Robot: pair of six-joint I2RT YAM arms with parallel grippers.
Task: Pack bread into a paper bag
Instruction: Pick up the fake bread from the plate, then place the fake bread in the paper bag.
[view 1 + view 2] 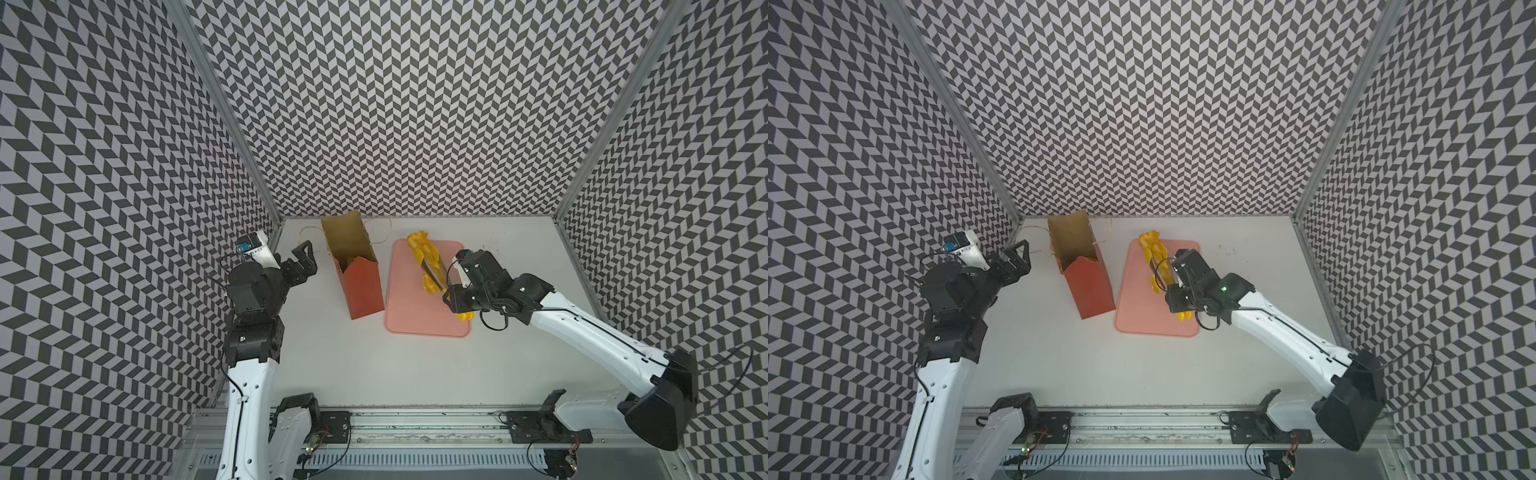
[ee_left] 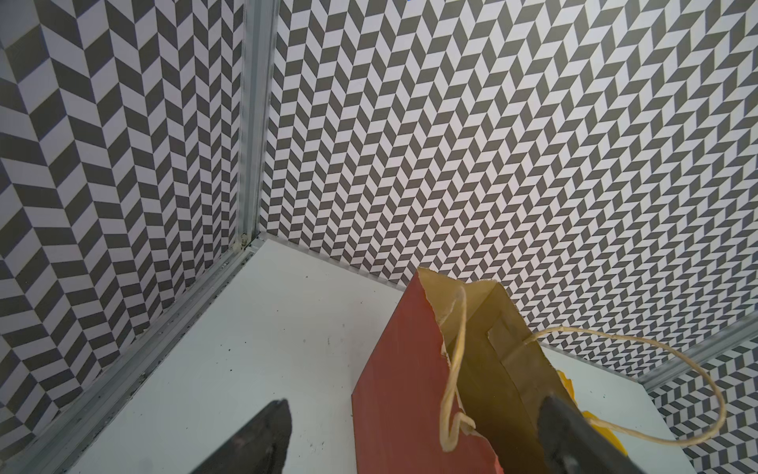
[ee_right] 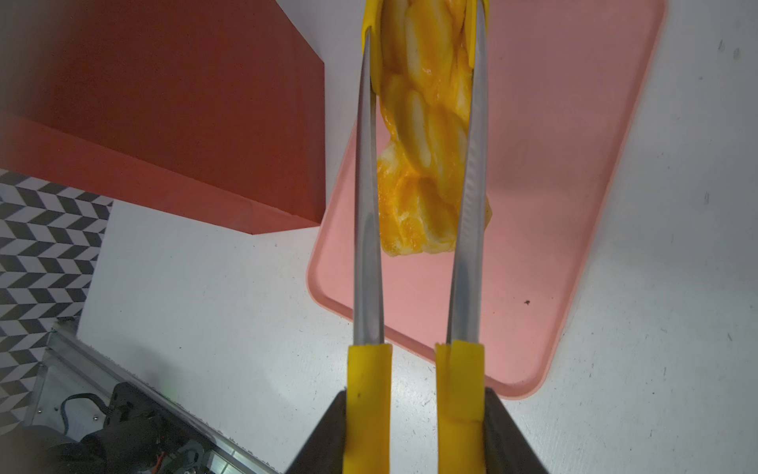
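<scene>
Chevron walls close in a white worktop (image 1: 415, 374). On it the bag (image 1: 361, 286) stands upright at the far left of centre with its mouth open, and the pink tray (image 1: 407, 316) lies just to its right.

Your right fingers (image 3: 512, 447) are clenched on the yellow handles of the tongs (image 3: 367, 246). The tong arms pinch the loaf (image 3: 426, 135) lengthwise from both sides. The loaf sits over the far part of the tray, its far end past the tray's far rim in both top views. It looks lifted, but you cannot confirm that it is clear of the tray. Your left fingers (image 2: 254, 443) are spread wide and hold nothing, just left of the bag near one twine handle (image 2: 455, 369).

Treat the loaf as light, soft and glazed, so probably slippery against smooth metal. It is long, and with the grip along its sides it may droop or slide out endways. Squeeze firmly enough to hold it without crushing the braid.

The bag is thin paper, so a bump from the loaf could tip it or fold its rim. Steady it at the left wall or rim rather than by the twine. The inside bottom of the bag is not visible.
</scene>
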